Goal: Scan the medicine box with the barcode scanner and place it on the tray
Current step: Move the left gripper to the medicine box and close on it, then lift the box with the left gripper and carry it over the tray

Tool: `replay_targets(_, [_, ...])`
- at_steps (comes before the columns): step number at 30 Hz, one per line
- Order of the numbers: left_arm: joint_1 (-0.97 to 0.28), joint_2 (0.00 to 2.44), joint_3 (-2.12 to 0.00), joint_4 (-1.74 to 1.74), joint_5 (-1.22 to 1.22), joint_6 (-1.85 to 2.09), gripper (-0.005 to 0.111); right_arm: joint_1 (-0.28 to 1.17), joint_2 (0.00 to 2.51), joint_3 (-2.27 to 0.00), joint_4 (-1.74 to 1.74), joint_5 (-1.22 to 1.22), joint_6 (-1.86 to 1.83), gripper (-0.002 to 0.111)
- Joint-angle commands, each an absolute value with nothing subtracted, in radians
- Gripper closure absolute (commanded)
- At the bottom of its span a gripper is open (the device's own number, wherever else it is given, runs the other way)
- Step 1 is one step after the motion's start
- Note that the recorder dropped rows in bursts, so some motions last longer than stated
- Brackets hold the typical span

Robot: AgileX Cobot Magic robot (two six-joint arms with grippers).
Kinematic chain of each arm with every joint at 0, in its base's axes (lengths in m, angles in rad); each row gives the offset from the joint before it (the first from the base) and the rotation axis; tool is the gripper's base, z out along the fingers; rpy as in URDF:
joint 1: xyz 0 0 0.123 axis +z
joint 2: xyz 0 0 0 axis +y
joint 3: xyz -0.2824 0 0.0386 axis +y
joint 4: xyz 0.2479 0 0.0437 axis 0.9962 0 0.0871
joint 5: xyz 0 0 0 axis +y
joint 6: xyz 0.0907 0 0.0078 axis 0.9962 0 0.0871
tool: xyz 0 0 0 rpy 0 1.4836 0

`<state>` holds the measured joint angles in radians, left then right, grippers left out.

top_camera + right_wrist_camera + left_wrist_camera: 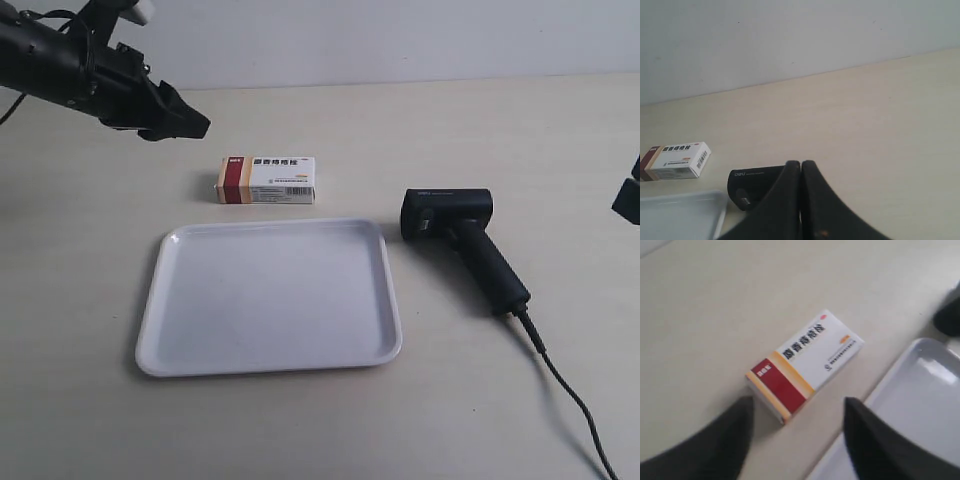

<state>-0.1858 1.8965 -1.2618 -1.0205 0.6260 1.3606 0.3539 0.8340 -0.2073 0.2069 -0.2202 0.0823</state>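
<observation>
The medicine box (267,180) lies flat on the table just behind the tray (270,296), its dark red band toward the exterior view's left. My left gripper (185,125) hovers above and left of the box, open and holding nothing; in its wrist view the box (802,365) lies just ahead of the spread fingertips (797,405). The barcode scanner (462,243) lies on its side right of the tray, handle toward the front. My right gripper (801,165) is shut and empty, with the scanner's head (752,185) behind it. Only its edge (628,195) shows in the exterior view.
The scanner's black cable (565,385) runs from the handle to the table's front right corner. A pale wall (790,35) rises behind the table's far edge. The tray lies lower than my left fingers.
</observation>
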Motion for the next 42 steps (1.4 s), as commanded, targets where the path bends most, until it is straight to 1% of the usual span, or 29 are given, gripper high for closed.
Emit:
replay_targets(1, [-0.190, 1.927, -1.273, -1.058, 0.548, 1.468, 0.009, 0.360, 0.865, -0.217, 0.197, -0.258, 0.072, 0.108])
replay_targets(2, [-0.190, 1.936, -1.279, -1.071, 0.548, 1.506, 0.001, 0.360, 0.871, -0.217, 0.197, -0.262, 0.072, 0.108])
replay_targets(6, [-0.190, 2.002, -1.334, -1.110, 0.577, 1.581, 0.004, 0.360, 0.884, -0.217, 0.197, -0.266, 0.072, 0.108])
replay_targets(9, [-0.190, 2.073, -1.403, -1.110, 0.666, 1.613, 0.004, 0.360, 0.887, -0.217, 0.197, -0.266, 0.072, 0.108])
replay_targets(13, [-0.197, 2.170, -1.486, -1.121, 0.789, 1.760, 0.004, 0.360, 0.887, -0.217, 0.197, -0.266, 0.072, 0.108])
replay_targets(19, [-0.207, 2.292, -1.550, -1.149, 0.810, 1.919, 0.004, 0.360, 0.887, -0.217, 0.197, -0.274, 0.072, 0.108])
replay_targets(27, [-0.208, 2.400, -1.640, -1.194, 0.862, 1.972, 0.004, 0.360, 0.887, -0.217, 0.176, -0.283, 0.071, 0.108])
replay_targets(29, [-0.208, 2.419, -1.653, -1.191, 0.874, 1.984, 0.006, 0.360, 0.887, -0.217, 0.176, -0.286, 0.071, 0.108])
replay_targets(31, [-0.208, 2.432, -1.655, -1.191, 0.874, 2.023, 0.016, 0.360, 0.887, -0.217, 0.176, -0.286, 0.071, 0.108])
replay_targets(33, [-0.208, 2.444, -1.655, -1.189, 0.874, 2.047, 0.033, 0.360, 0.887, -0.217, 0.153, -0.286, 0.071, 0.108])
replay_targets(36, [-0.208, 2.449, -1.655, -1.193, 0.874, 2.047, 0.065, 0.360, 0.887, -0.217, 0.070, -0.288, 0.071, 0.108])
replay_targets(37, [-0.208, 2.449, -1.655, -1.193, 0.876, 2.047, 0.089, 0.360, 0.897, -0.231, 0.060, -0.278, 0.077, 0.108])
replay_targets(38, [-0.208, 2.444, -1.655, -1.193, 0.876, 2.047, 0.099, 0.360, 0.911, -0.242, 0.060, -0.274, 0.077, 0.108])
replay_targets(39, [-0.208, 2.428, -1.655, -1.182, 0.909, 2.047, 0.106, 0.360, 0.957, -0.269, 0.051, -0.257, 0.077, 0.108])
replay_targets(40, [-0.208, 2.417, -1.655, -1.172, 0.940, 2.041, 0.106, 0.360, 0.984, -0.281, 0.035, -0.249, 0.077, 0.108])
replay_targets(41, [-0.208, 2.375, -1.655, -1.139, 1.042, 2.033, 0.106, 0.360, 1.064, -0.316, 0.018, -0.230, 0.106, 0.108])
replay_targets(42, [-0.208, 2.349, -1.655, -1.124, 1.088, 2.023, 0.106, 0.360, 1.100, -0.331, 0.018, -0.230, 0.136, 0.108])
